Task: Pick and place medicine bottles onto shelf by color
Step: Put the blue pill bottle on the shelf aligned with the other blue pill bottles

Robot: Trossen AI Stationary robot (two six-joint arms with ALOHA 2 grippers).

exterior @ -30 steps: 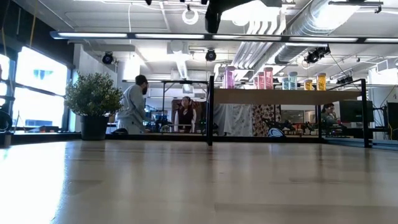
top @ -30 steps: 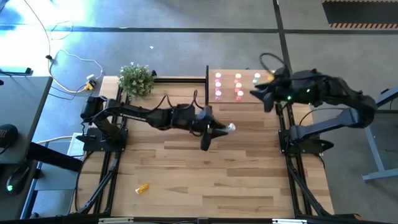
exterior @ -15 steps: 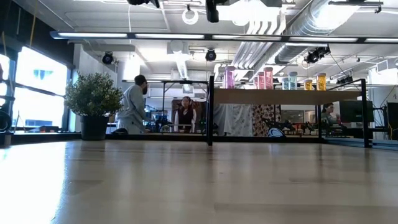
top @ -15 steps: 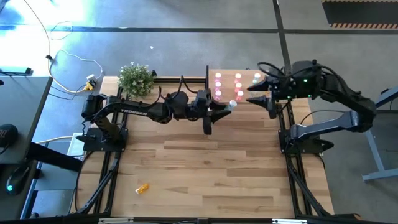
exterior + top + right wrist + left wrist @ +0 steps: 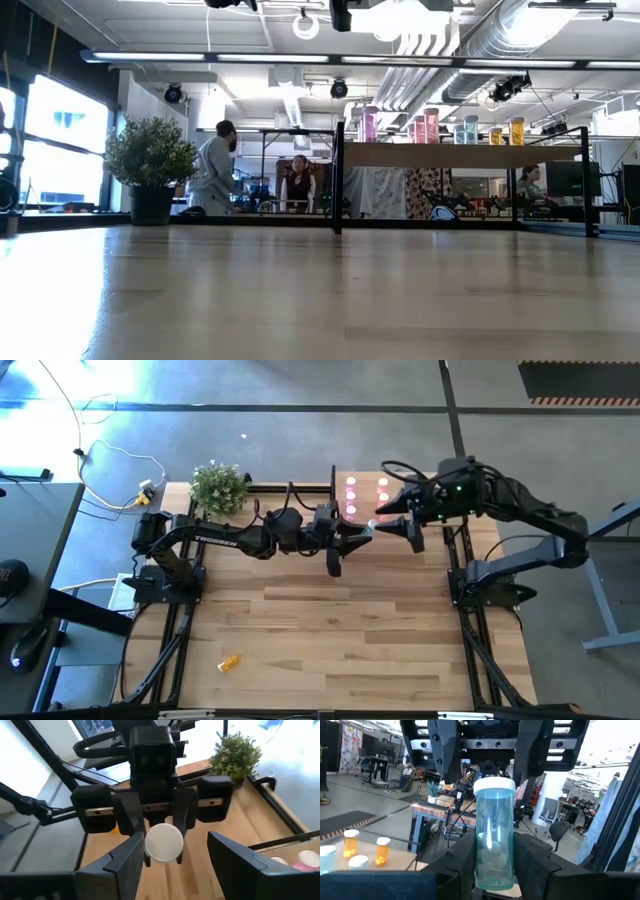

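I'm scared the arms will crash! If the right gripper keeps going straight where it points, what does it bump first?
Most likely the white-capped bottle held in the left gripper. The right gripper is open and faces that cap head-on, though depth is hard to judge.

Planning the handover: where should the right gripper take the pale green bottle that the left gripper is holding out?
Likely at the white-capped end. The left gripper clamps the pale green bottle's lower body, leaving the cap and upper body free. The open right gripper faces that cap, so come in along the bottle's axis and close just behind it.
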